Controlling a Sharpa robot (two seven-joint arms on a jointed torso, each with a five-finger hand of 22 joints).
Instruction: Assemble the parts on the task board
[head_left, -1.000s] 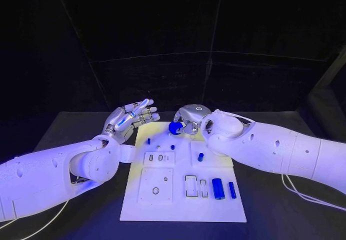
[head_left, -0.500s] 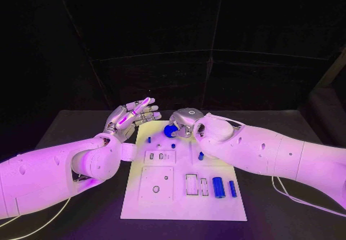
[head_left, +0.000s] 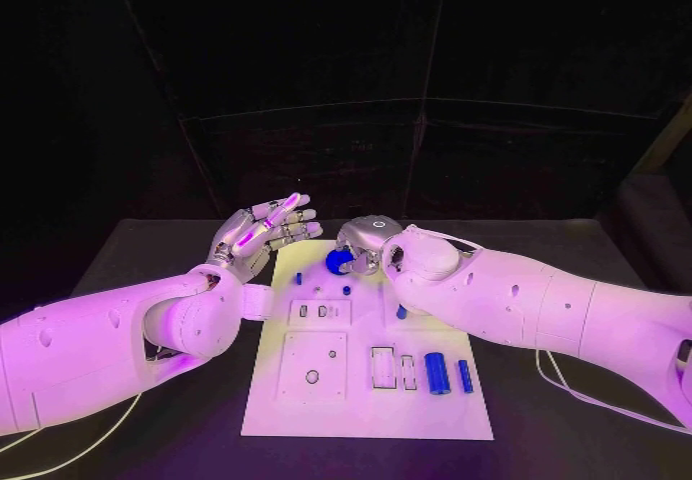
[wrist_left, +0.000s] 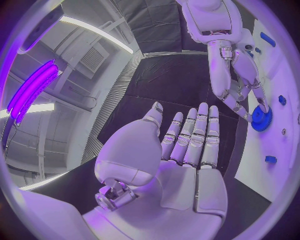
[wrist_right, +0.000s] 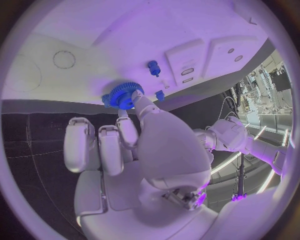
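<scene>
You're seeing the right hand (head_left: 369, 240) pinching the gear (head_left: 340, 261) at the board's (head_left: 361, 420) far edge, the left hand (head_left: 263, 236) hovering open and empty, and two cylinders (head_left: 436, 376) lying unplaced, so most is remaining.

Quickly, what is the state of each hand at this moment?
Left hand: open, fingers straight, holding nothing, raised beside the task board.
Right hand: holding the blue gear with its fingertips at the board's far end.
</scene>
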